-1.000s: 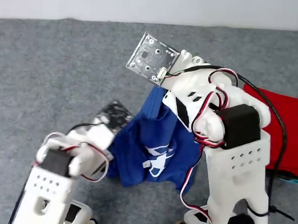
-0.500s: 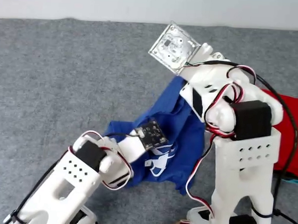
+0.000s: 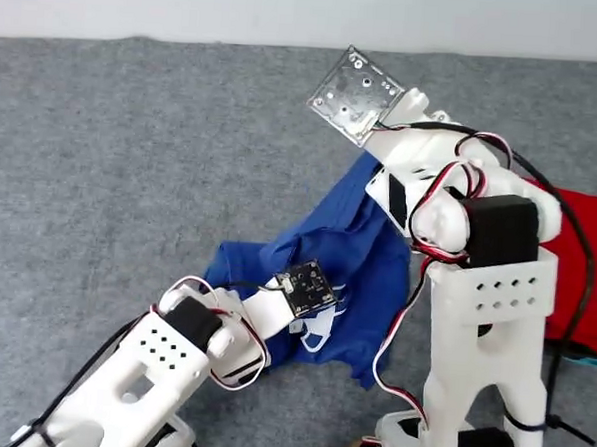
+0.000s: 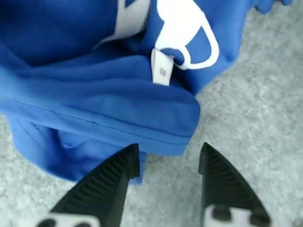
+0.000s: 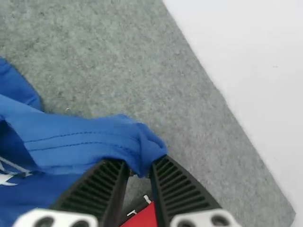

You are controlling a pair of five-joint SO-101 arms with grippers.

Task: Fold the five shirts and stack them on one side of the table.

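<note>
Over the last second the left arm [image 3: 172,347] has swung in from the left, and its wrist now sits over the near edge of the blue shirt [image 3: 337,246]. Its jaws are open, straddling a folded hem of the blue shirt [image 4: 94,94] without pinching it. The right arm [image 3: 476,273] has drifted slightly far and right. Its jaws are clamped on a bunched corner of the blue shirt [image 5: 71,137], holding it off the desk [image 3: 132,155]. The shirt has spread leftward, so a two-point grasp for folding looks close.

The right arm covers the shirt's right side and much of the red shirt [image 3: 587,259] at the right edge. Whether the red one is folded is unclear, and the teal scrap [image 3: 572,360] beneath it is possibly another garment.
</note>
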